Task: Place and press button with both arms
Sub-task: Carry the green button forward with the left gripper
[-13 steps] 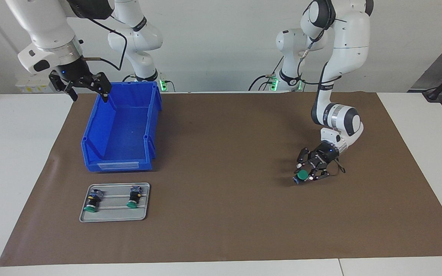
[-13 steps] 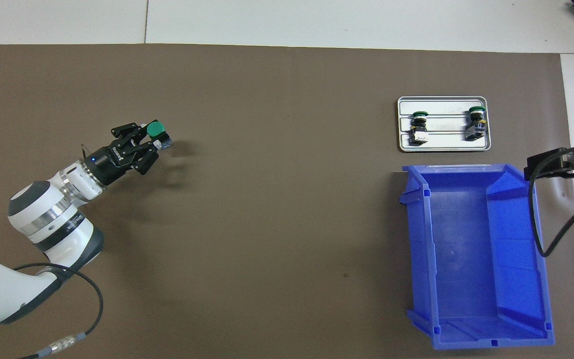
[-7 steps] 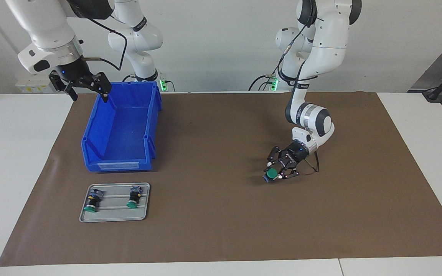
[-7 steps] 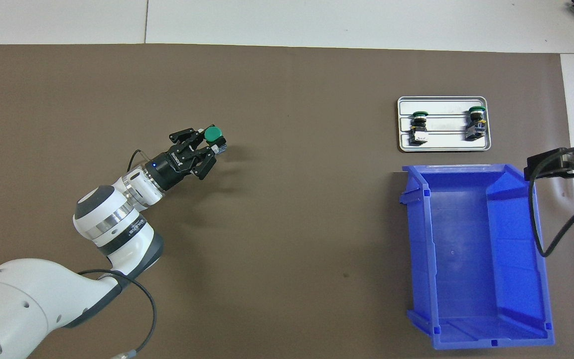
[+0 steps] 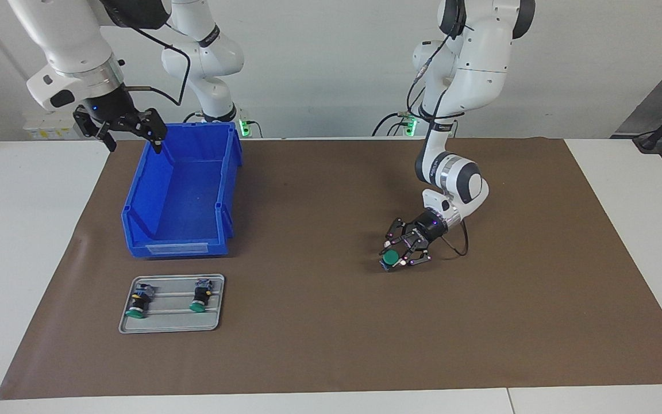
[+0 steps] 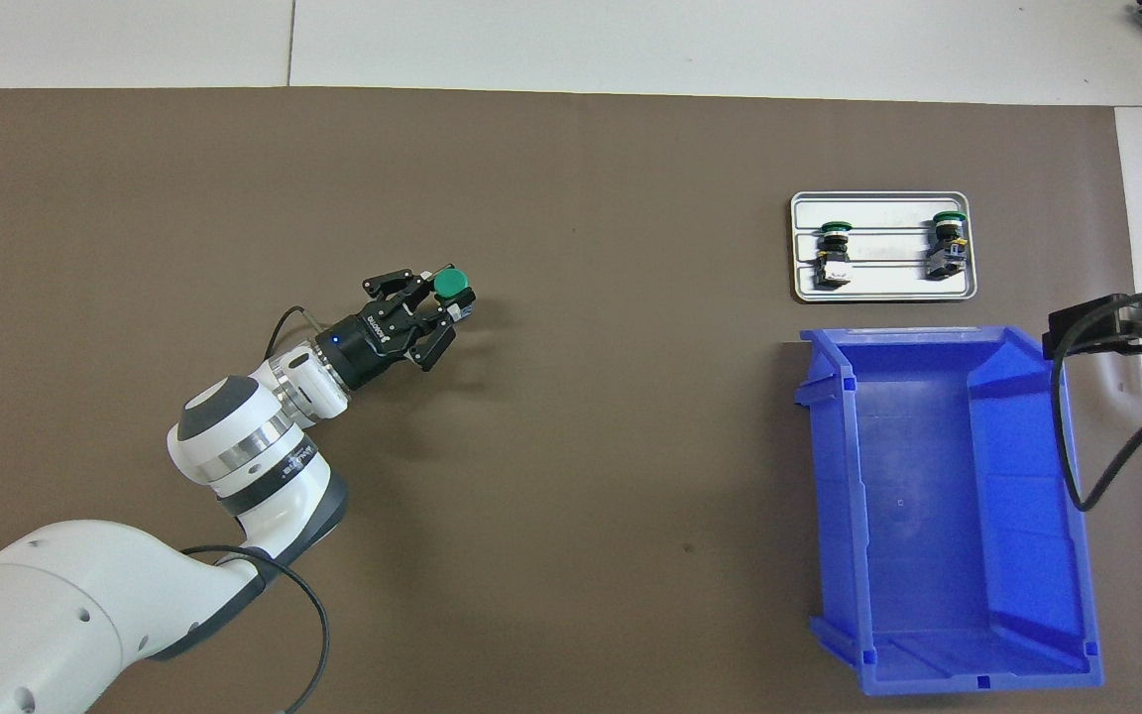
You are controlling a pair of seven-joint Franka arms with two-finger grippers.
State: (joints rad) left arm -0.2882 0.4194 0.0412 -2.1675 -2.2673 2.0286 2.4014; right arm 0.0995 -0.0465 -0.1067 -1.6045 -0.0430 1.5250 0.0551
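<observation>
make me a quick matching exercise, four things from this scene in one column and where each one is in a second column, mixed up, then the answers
Things:
1. button
2. blue bin
3. metal tray
4. right gripper

Places:
A. raised near the bin's end closest to the tray, open
B. on the brown mat, farther from the robots than the bin, carrying two buttons
C. gripped in the left gripper over the middle of the mat
D. on the mat toward the right arm's end, nothing in it

Pairs: 1-C, 2-D, 3-B, 4-A
</observation>
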